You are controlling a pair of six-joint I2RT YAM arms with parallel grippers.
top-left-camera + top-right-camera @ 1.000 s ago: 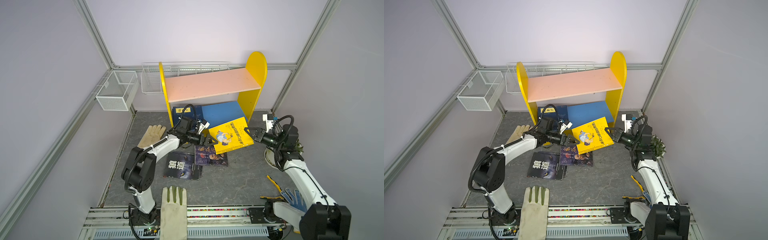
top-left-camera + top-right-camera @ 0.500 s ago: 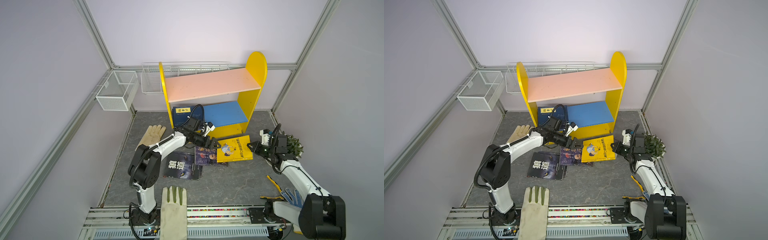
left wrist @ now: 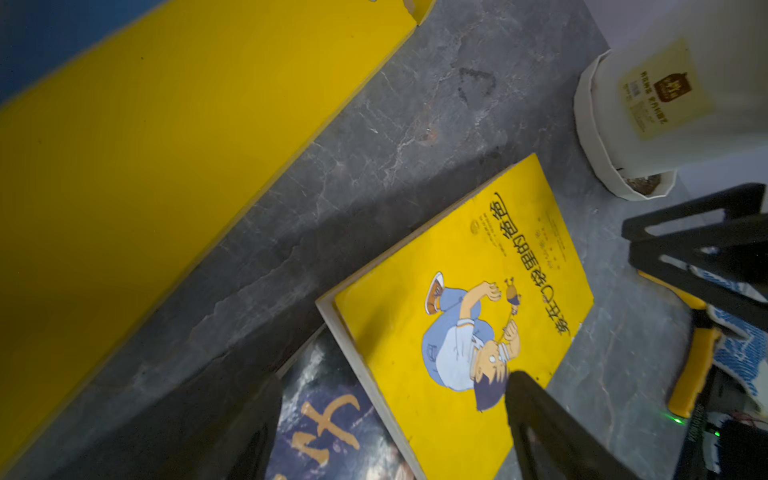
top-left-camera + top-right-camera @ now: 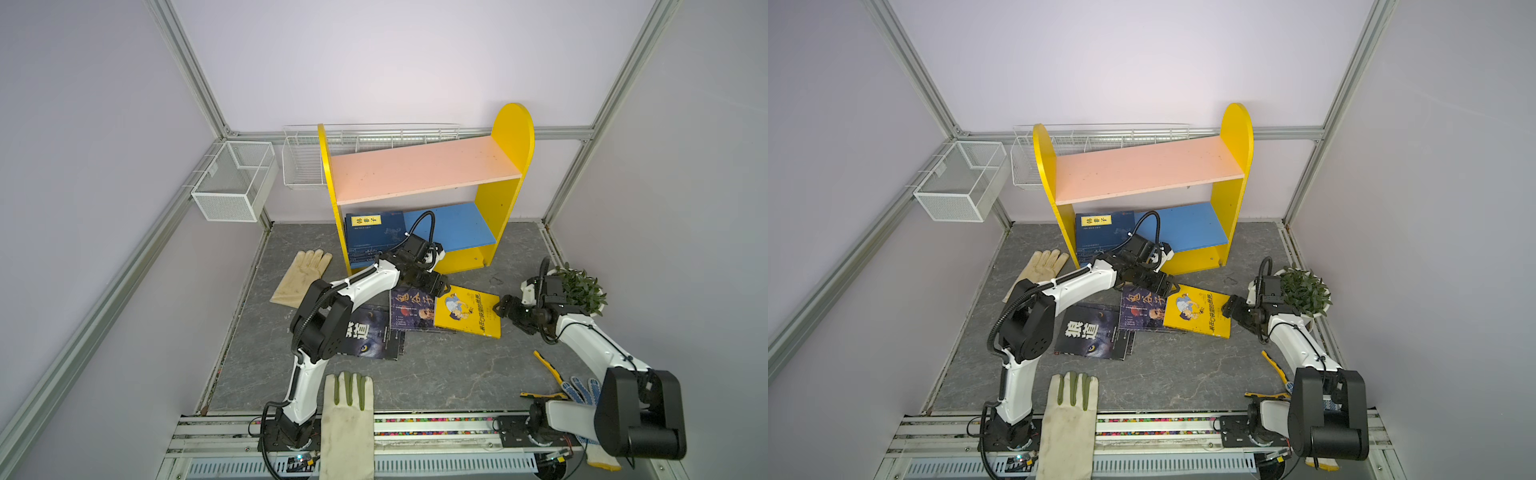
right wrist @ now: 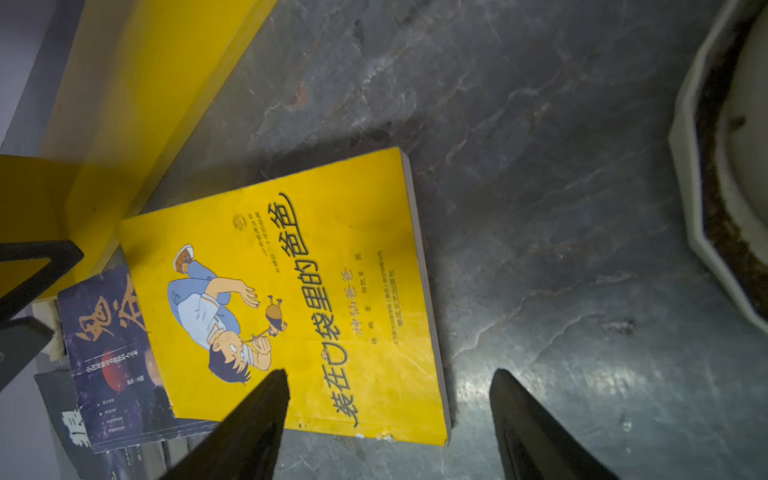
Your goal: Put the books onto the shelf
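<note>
on the grey floor just in front of the shelf (image 4: 505,137), the yellow book (image 4: 467,313) lies flat with its cover up. its left edge rests over a dark book with gold lettering (image 4: 411,309), so it is on neither board yet.

the right gripper (image 4: 500,309) sits low at the book's right edge in both top views. in the right wrist view its fingers (image 5: 266,399) stand wide apart, one tip over the cover's margin and the other over bare floor. nothing is between them, so it has let go and holds nothing. straddling the edge like this looks like the stance for a fresh pinch, since a thin paperback lying flat offers little else to grab.

the left gripper (image 4: 436,286) hangs over the opposite edge, also spread and empty. one finger (image 3: 540,415) is above the cartoon figure and the other is toward the dark book. the overlap lifts that side a little, which probably gives the only lip to get under.

navy books (image 4: 376,232) are stacked on the left half of the blue lower board (image 4: 453,226), which leaves its right half free as the nearest slot. the pink board (image 4: 424,170) is bare. a wolf-cover book (image 4: 370,332) waits further forward. the potted plant (image 4: 579,291) stands close behind the right wrist and cramps any retreat.
</note>
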